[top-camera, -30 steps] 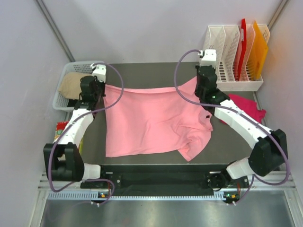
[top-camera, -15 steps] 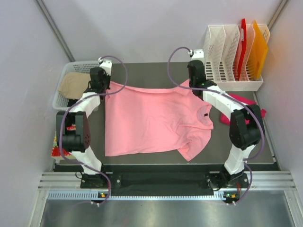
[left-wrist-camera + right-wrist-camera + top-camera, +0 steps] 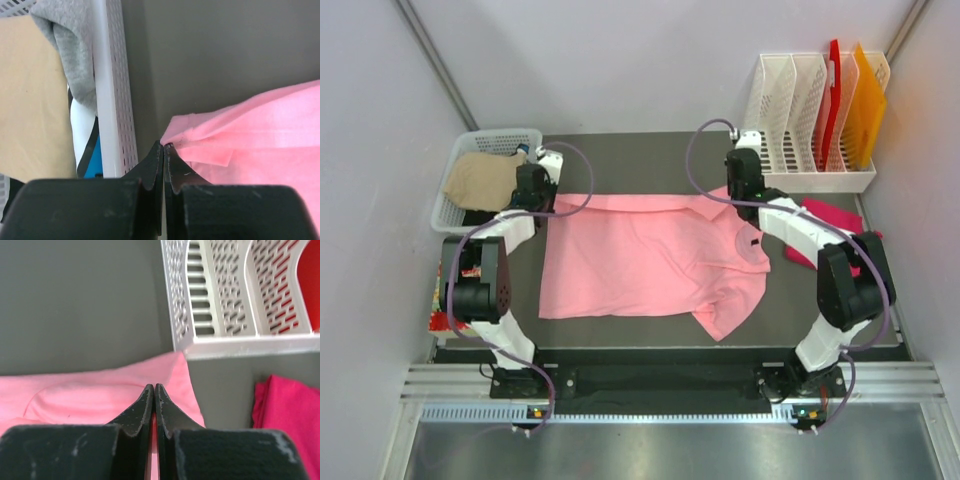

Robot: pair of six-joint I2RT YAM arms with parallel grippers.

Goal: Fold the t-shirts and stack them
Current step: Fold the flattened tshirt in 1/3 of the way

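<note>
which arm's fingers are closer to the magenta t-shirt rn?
Right. The right fingers pinch the pink t-shirt's far edge, with the magenta t-shirt close beside them. The left fingers pinch the opposite far corner by the white basket, the pink t-shirt's full width away.

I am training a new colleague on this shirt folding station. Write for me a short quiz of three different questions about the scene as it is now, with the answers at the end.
1. True or false: the left claw and the right claw are each shut on an edge of the pink t-shirt.
2. Where is the magenta t-shirt? A: on top of the pink t-shirt. B: on the table, beside the white rack. C: held in the left claw.
3. Which claw is next to the white basket?
Key: 1 true; 2 B; 3 the left claw.
</note>
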